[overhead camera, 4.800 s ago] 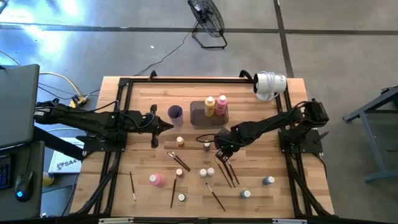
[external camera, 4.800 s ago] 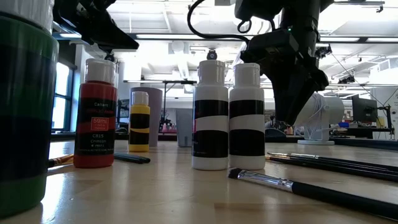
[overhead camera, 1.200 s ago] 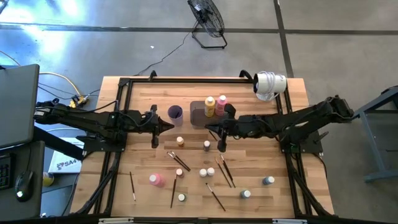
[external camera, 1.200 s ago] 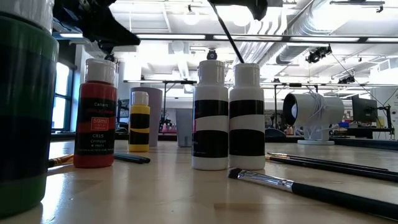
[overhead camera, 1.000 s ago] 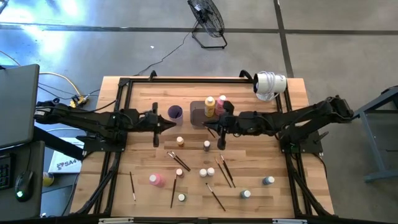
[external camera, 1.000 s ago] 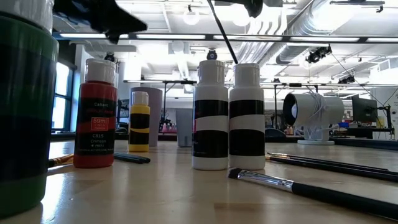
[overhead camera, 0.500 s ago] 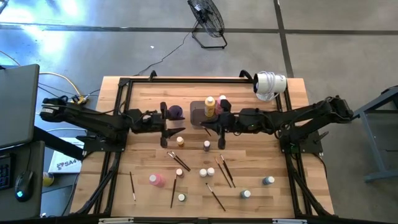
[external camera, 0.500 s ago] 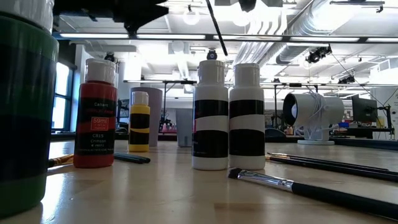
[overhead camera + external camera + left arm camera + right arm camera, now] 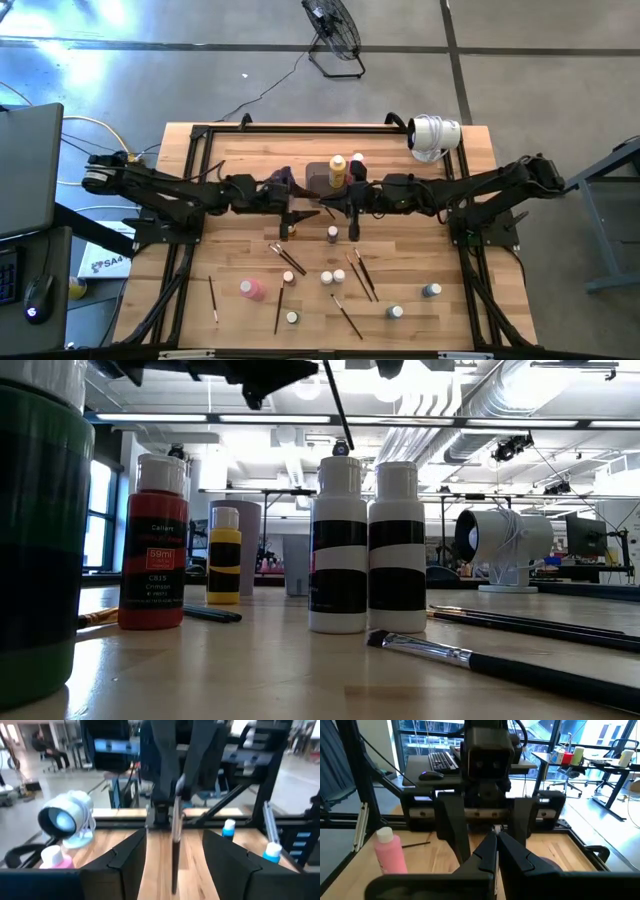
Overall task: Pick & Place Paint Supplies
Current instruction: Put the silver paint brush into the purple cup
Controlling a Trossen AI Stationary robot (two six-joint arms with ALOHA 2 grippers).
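Dark-handled and thin, the paintbrush (image 9: 355, 222) hangs above mid-table, clamped at its upper end in the right gripper (image 9: 350, 203), whose fingers are pressed together on it. The left gripper (image 9: 305, 213) faces it from the left with its fingers (image 9: 125, 860) spread apart either side of the handle, so this looks to me like a hand-over between the two arms.

To do it well, I'd say the left gripper should centre the handle between its fingers and close fully before the right one lets go; a brush this slim could tilt or slip out if the two trade too soon.

Wooden table (image 9: 420, 220) aside, the biggest container is the dark grey tray (image 9: 318, 180) at the far middle, with a yellow-orange bottle (image 9: 338, 168) standing in it; a pink bottle beside it is mostly hidden by the right arm. Just left of the tray sits the small purple cup (image 9: 284, 177), partly under the left arm; I can't tell what's in it.

More brushes and small bottles lie scattered on the near half.
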